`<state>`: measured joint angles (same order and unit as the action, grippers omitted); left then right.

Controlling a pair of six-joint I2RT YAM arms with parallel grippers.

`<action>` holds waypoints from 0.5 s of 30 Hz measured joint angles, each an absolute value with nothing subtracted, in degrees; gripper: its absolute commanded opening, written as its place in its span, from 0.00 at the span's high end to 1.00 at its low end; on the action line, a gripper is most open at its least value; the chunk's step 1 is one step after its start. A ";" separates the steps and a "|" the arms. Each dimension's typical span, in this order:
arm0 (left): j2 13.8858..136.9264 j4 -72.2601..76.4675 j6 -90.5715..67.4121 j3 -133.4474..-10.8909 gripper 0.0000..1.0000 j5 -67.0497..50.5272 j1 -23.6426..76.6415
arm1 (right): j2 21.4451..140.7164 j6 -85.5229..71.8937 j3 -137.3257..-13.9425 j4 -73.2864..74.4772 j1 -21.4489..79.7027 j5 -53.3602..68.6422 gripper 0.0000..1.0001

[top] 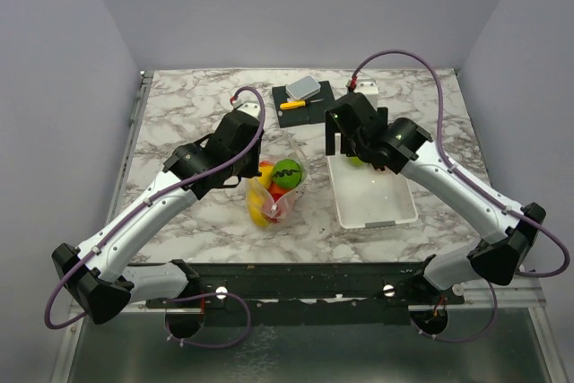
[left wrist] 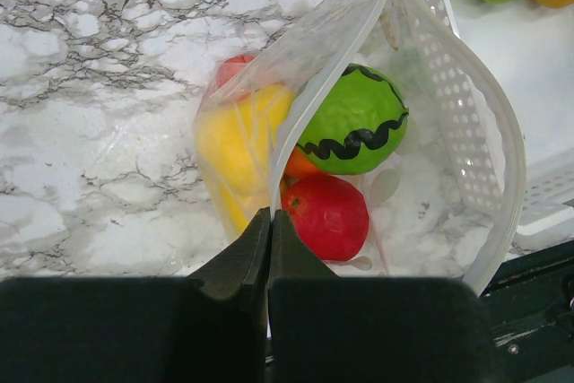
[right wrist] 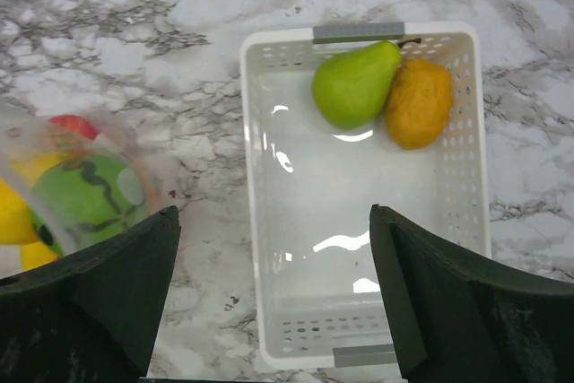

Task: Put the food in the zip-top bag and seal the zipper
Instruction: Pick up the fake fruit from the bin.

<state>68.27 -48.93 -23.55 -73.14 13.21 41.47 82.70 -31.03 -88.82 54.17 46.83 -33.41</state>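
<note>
Food (right wrist: 354, 85) not yet bagged lies ahead of our right gripper (right wrist: 273, 213), whose jaws hang wide and empty above the white slatted plastic basket (right wrist: 249, 221). A glossy green toy pear (right wrist: 354, 85) and a dull orange oval fruit (right wrist: 419, 103) touch at the basket's far end. The pear's long axis slants, stem toward the far right corner. Left of the basket, our left gripper (left wrist: 270, 221) pinches the clear, soft dotted zip-top bag (left wrist: 448, 87) at its pale zipper strip (left wrist: 309, 96) (mouth agape), so we judge the right arm nearer.

Left claw (left wrist: 270, 217) pinching the zip-top bag (left wrist: 323, 60) by its rim.
Inside the open bag lie a green striped fruit (left wrist: 354, 132), a red fruit (left wrist: 327, 215) and a yellow fruit (left wrist: 235, 145), on the marble tabletop (left wrist: 90, 87).
</note>
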 measured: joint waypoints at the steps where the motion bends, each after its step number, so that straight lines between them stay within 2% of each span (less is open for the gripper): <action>1: 68.27 -48.93 -23.55 -73.14 1.00 13.21 41.47 | 82.70 -30.94 -87.99 54.08 45.63 -33.10 0.08; 4: 68.27 -48.93 -23.55 -73.14 1.00 13.21 41.47 | 82.70 -30.37 -85.43 53.63 41.89 -31.59 0.01; 15: 68.27 -48.93 -23.51 -73.14 1.00 13.21 41.47 | 84.40 -28.40 -78.54 47.90 32.21 -24.60 0.00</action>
